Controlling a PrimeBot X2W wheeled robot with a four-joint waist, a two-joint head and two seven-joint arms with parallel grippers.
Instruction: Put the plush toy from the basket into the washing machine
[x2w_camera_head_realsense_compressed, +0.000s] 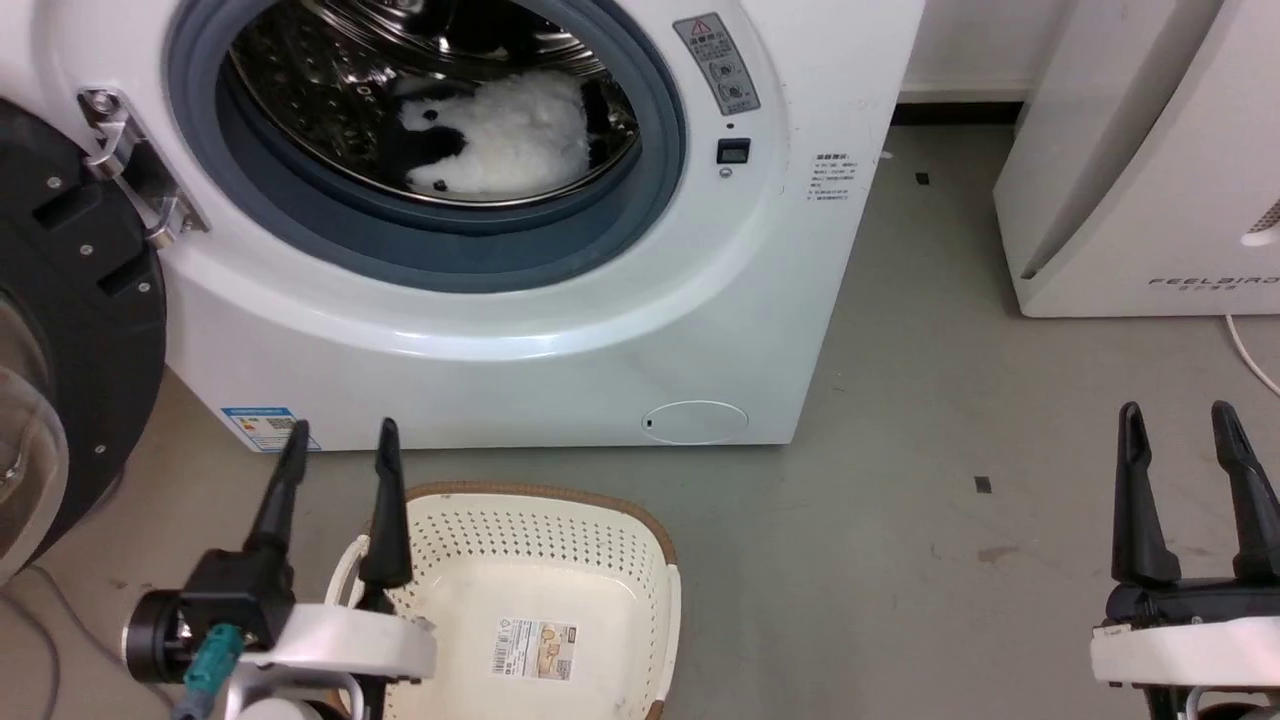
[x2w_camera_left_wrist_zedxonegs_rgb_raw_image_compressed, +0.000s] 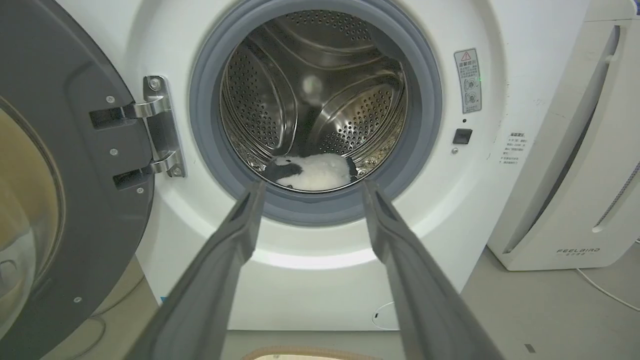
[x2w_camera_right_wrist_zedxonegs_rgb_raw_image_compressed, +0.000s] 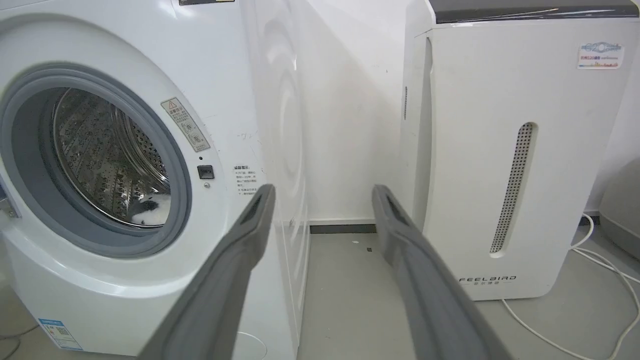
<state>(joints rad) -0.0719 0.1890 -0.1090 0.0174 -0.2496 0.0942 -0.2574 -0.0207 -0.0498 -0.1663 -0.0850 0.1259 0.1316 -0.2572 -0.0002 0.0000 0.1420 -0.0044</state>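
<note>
The panda plush toy (x2w_camera_head_realsense_compressed: 500, 135) lies on the bottom of the steel drum inside the washing machine (x2w_camera_head_realsense_compressed: 560, 330), past the grey door seal; the left wrist view has the plush toy (x2w_camera_left_wrist_zedxonegs_rgb_raw_image_compressed: 312, 171) low in the drum, and a white bit of the plush toy (x2w_camera_right_wrist_zedxonegs_rgb_raw_image_compressed: 155, 211) peeks out in the right wrist view. The cream basket (x2w_camera_head_realsense_compressed: 620, 560) stands on the floor before the washer with only its sticker inside. My left gripper (x2w_camera_head_realsense_compressed: 340, 445) is open above the basket's left rim, nothing between its fingers. At the lower right, over the floor, my right gripper (x2w_camera_head_realsense_compressed: 1180, 425) is open too.
The washer's dark round door (x2w_camera_head_realsense_compressed: 70, 350) hangs open at the left on its steel hinge (x2w_camera_head_realsense_compressed: 135, 165). A white FEELBIRD appliance (x2w_camera_head_realsense_compressed: 1150, 170) stands at the right with a white cable (x2w_camera_head_realsense_compressed: 1250, 355) on the grey floor.
</note>
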